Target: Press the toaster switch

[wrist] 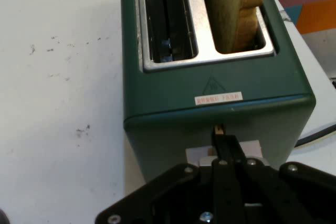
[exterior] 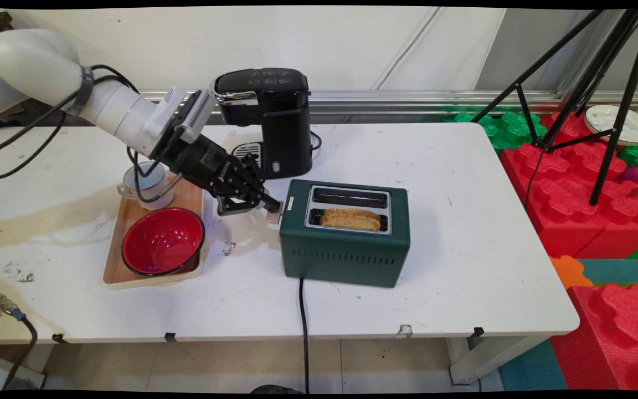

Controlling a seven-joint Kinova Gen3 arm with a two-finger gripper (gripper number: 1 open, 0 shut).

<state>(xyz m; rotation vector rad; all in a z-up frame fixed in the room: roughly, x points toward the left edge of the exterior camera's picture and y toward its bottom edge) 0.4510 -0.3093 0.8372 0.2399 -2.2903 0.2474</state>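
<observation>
**Pressing at the toaster's lever end**

Your tool (exterior: 272,207), fingers clenched together with nothing visibly between them, sat against the pale lever (wrist: 223,153) on the end of the green toaster (exterior: 345,244), which stood mid-desk (exterior: 463,266). Bread (exterior: 350,219) rested in the slot nearer the camera. A glancing push could have slipped off the lever or shoved the light toaster sideways. The red bowl (exterior: 163,242) and cup (exterior: 144,185) on the tray (exterior: 115,266) sat just beneath the wrist cables.
</observation>
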